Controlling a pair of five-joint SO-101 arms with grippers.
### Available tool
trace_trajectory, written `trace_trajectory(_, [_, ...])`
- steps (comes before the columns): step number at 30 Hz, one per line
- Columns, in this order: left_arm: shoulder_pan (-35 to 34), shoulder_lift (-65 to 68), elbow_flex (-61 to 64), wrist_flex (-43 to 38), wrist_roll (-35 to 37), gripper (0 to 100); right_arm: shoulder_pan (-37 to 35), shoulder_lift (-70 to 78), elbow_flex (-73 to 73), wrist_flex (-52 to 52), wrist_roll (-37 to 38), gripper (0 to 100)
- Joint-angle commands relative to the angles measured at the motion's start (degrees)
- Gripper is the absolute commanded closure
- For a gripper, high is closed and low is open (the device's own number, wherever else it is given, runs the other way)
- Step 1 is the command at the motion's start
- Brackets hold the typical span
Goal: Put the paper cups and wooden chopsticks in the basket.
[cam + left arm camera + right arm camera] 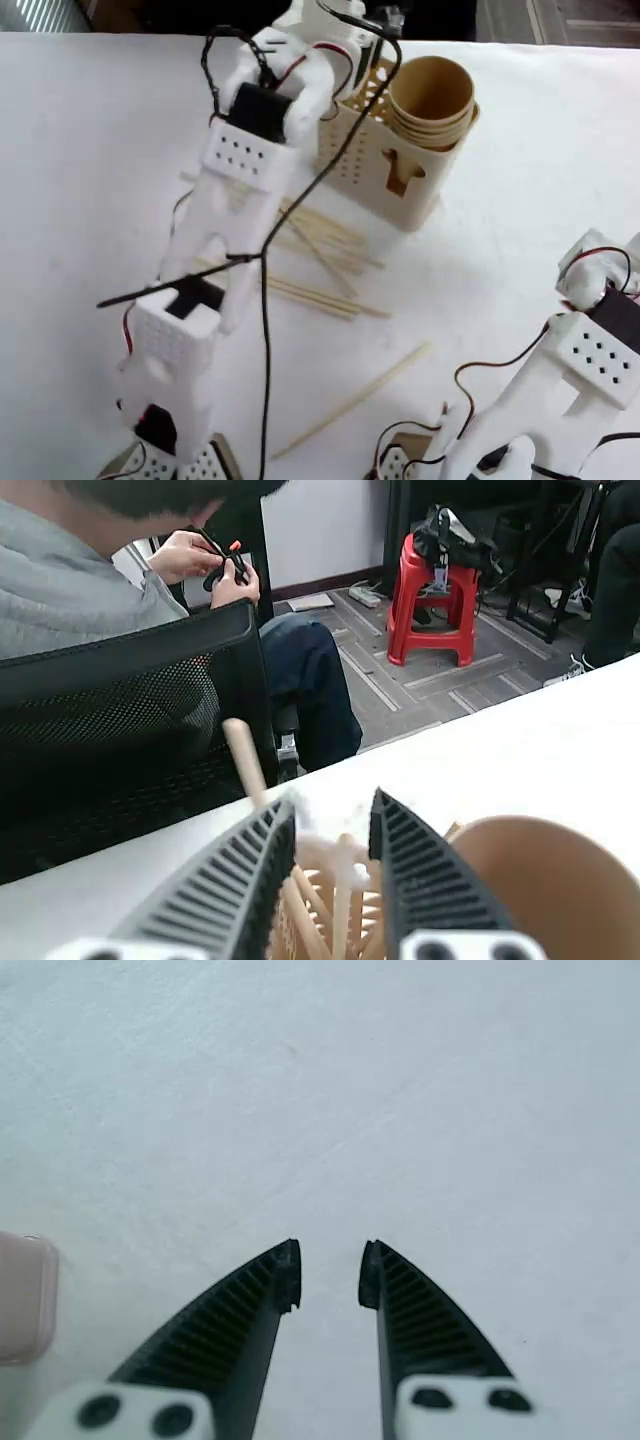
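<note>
Left wrist view shows our left gripper [332,805] narrowly parted above the twelve-o'clock basket [400,190]; the tilted, seemingly unclamped wooden chopstick [243,755] may topple out.

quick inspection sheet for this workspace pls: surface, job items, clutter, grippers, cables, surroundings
surface: white table, nothing spilled that I can see
job's things: paper cups stacked in the basket, upright chopsticks in it too; loose chopsticks lying on the table beside it; single chopstick apart, nearer the arm bases
clutter: pale block on the table near the right gripper, cannot tell what it is
grippers: left gripper open above the basket; right gripper open over bare table
cables: black cable hangs past the basket and along the left arm
surroundings: black mesh chair and red stool beyond the table
</note>
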Motion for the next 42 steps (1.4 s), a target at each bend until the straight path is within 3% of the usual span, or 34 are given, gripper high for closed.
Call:
trace_trajectory(1, [0.2, -6.6, -2.8, 3.6, 0.0, 86, -0.5, -0.7, -0.3, -0.8, 0.5, 89.3])
trace_trajectory(7, [-3.6, -12.0, -2.8, 14.8, -0.2, 86, -0.5, -0.8, -0.3, -0.8, 0.7, 89.3])
trace_trajectory(15, [-8.5, -19.0, -2.8, 32.1, -13.1, 86, -1.2, -1.3, -4.0, 1.5, 1.2, 89.3])
trace_trajectory(20, [-11.3, -26.3, -2.8, 38.7, -15.2, 88, -6.7, -1.3, -11.6, 10.2, 9.1, 89.3])
trace_trajectory(25, [-17.9, -33.5, -0.6, 43.0, -14.7, 91, -17.7, -1.3, -18.1, 19.2, 15.7, 89.3])
trace_trajectory(33, [-32.1, -47.3, 22.5, 42.5, -14.6, 91, -43.4, -0.7, -27.7, 36.1, 26.5, 89.4])
trace_trajectory(38, [-37.8, -59.0, 40.4, 37.6, -14.3, 91, -62.0, 2.0, -26.5, 36.9, 26.4, 89.4])
trace_trajectory(42, [-40.9, -69.8, 58.5, 29.3, -11.6, 91, -71.3, 10.6, -26.5, 36.7, 26.3, 89.1])
